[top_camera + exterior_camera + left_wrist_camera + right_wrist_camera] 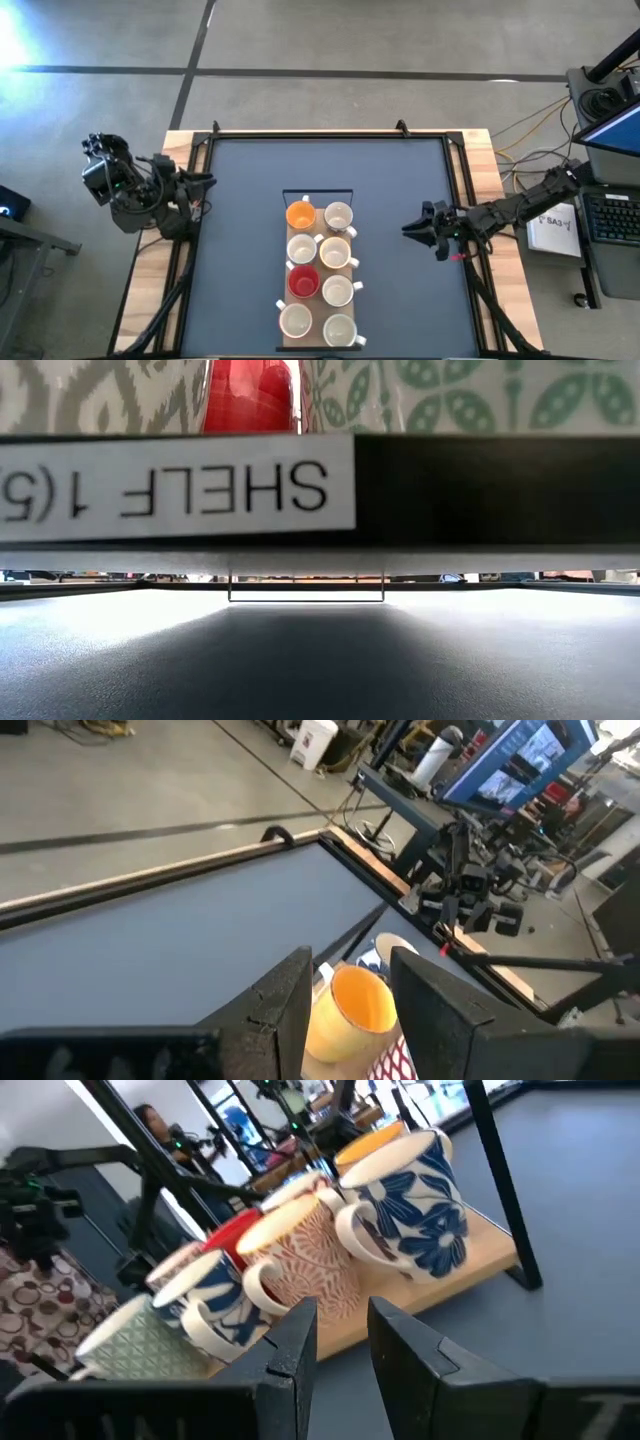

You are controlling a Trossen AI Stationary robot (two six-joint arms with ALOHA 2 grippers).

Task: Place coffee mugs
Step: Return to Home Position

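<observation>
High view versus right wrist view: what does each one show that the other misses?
Only the high view shows all eight mugs from above in two rows, with the left hand and the right hand apart from them on either side. Only the right wrist view shows the mugs' sides: a blue-flowered mug and a green-patterned mug. Both show the orange mug, the red mug and the wooden shelf.
</observation>
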